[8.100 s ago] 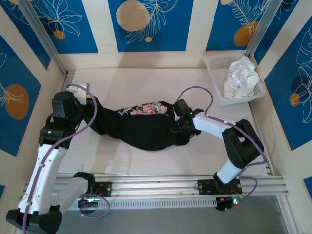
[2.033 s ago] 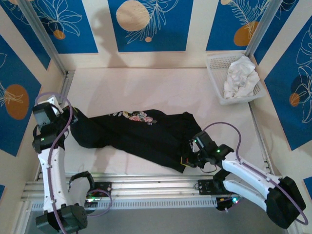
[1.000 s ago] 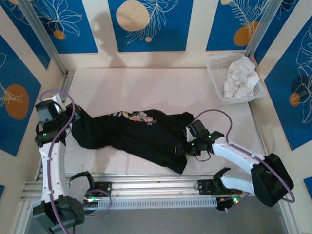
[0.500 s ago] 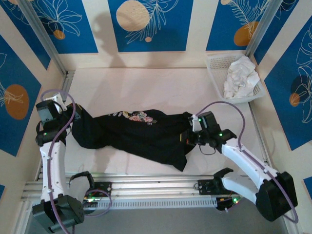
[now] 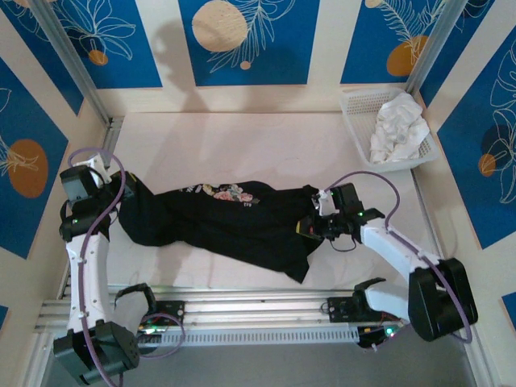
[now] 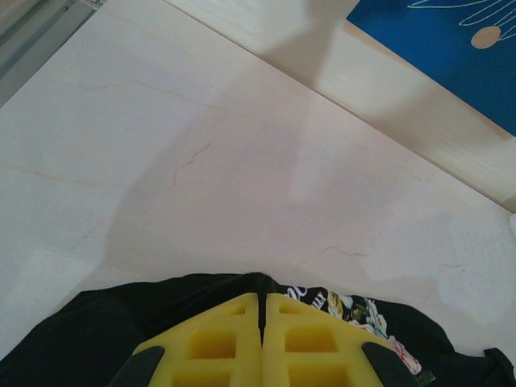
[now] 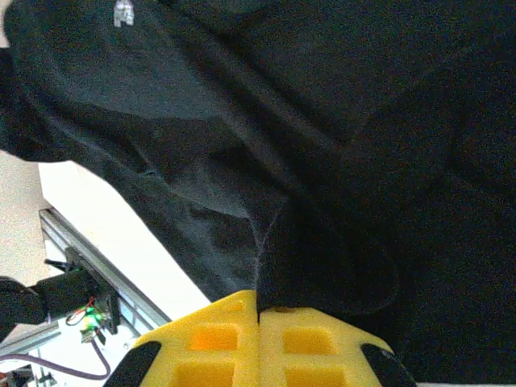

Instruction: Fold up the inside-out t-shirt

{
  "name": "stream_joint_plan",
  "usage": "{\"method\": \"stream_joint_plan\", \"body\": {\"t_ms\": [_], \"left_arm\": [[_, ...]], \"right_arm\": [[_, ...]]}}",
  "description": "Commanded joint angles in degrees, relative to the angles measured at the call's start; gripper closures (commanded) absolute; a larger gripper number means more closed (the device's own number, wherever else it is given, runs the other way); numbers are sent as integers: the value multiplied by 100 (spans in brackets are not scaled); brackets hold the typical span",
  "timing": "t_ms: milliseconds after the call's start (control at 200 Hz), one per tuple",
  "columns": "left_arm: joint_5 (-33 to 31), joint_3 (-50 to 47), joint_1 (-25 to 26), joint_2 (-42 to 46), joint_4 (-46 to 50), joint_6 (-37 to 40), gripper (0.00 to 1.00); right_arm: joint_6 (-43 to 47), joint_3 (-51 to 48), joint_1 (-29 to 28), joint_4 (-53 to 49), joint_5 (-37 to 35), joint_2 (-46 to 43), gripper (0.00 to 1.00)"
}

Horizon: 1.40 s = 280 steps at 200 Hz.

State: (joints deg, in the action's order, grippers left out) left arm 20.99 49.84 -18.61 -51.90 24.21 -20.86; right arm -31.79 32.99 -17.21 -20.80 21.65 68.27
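Note:
The inside-out t-shirt is black and lies stretched and rumpled across the near half of the table, a floral print showing along its far edge. My left gripper is shut on the shirt's left end; in the left wrist view its yellow fingers meet on a black fold. My right gripper is shut on the shirt's right edge; in the right wrist view a dark fold is pinched at the closed tips.
A white mesh basket holding a crumpled white cloth stands at the back right corner. An aluminium rail runs along the near edge. Bare table lies behind the shirt.
My right gripper has moved a little away from the rail and closed on the shirt's right edge, lifting that hem slightly. The left arm has moved down and to the side.

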Motion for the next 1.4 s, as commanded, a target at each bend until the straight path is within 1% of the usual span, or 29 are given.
{"method": "stream_joint_plan", "body": {"t_ms": [0,155,255,360,505,620,840,910,1070,1240,1395], "left_arm": [[158,-63,45,-10,-207,-23,100],[166,-90,46,9,-221,-23,100],[201,-98,43,-4,-251,-36,100],[247,-98,45,-28,-269,-56,100],[264,-106,49,-21,-270,-56,100],[265,-129,50,4,-273,-58,100],[291,-133,47,8,-290,-67,100],[291,-141,42,13,-285,-69,100],[281,-142,43,19,-277,-54,100],[282,-142,45,21,-277,-58,100],[277,-143,44,21,-272,-49,100]], "right_arm": [[142,213,24,118,31,246,91],[287,169,1,-287,-339,222,81],[249,62,-131,-548,-824,-33,72],[50,30,-303,-796,-1312,-155,65],[-60,-14,-611,-848,-1635,-130,60],[-133,-70,-790,-835,-1754,-88,57],[-117,-88,-953,-785,-1926,113,56],[-100,-95,-969,-717,-1890,168,58],[-68,-55,-1021,-695,-1857,147,69],[-21,-25,-1021,-718,-1834,86,83],[-13,33,-1030,-837,-1829,-25,92]]}}
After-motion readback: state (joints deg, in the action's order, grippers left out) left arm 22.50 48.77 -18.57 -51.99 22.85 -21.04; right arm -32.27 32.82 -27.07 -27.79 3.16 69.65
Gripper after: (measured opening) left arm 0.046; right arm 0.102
